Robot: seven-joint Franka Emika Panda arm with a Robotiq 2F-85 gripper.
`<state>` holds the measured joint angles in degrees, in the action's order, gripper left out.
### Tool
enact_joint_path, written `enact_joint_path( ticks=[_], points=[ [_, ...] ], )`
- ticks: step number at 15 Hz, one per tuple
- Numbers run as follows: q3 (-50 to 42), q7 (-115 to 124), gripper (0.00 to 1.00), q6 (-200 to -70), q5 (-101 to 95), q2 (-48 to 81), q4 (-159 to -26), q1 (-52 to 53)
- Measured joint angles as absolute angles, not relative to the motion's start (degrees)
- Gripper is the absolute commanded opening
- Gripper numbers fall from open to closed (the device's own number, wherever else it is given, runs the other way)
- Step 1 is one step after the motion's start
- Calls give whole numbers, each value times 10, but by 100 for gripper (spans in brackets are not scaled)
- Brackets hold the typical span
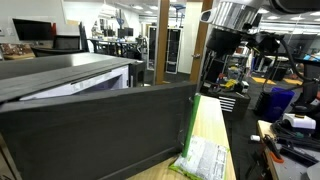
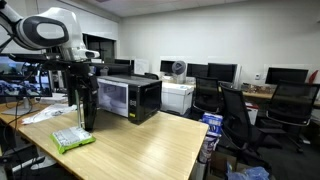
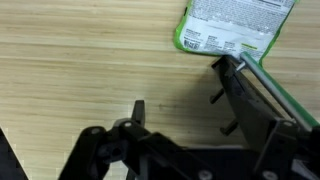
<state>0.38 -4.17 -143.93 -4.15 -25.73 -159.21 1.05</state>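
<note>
The gripper hangs wide open over the table. The green packet lies flat at its one o'clock, probably light, crinkly and slippery, best pinched at an edge.

One black microwave on one wooden counter. One green packet near the microwave, on the same counter. One gripper with two jaws, just in front of the microwave. One white box and one round fan behind the microwave. At least two black office chairs farther off.
</note>
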Motion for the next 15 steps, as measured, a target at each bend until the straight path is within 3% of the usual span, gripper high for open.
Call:
enact_joint_path(
  ticks=[15],
  points=[
    [20, -84, 100, -1428, 72, -170, -1593, 146]
  ],
)
